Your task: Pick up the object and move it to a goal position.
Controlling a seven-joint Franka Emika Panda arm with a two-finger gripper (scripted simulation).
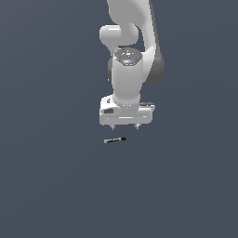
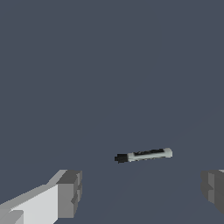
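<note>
The object (image 1: 115,140) is a tiny thin pen-like stick, black at one end with a lighter grey body, lying flat on the dark grey floor. In the wrist view the object (image 2: 143,155) shows a black cap and a pale grey body. My gripper (image 1: 124,126) hangs just above and behind it in the exterior view, at the end of the white arm. Its jaws stand wide apart and hold nothing. In the wrist view the grey fingertips (image 2: 70,192) sit far apart, with the stick lying beyond the gap between them.
The white arm (image 1: 128,69) rises from the gripper to the exterior view's upper edge. Plain dark grey floor (image 1: 56,176) surrounds the stick on all sides.
</note>
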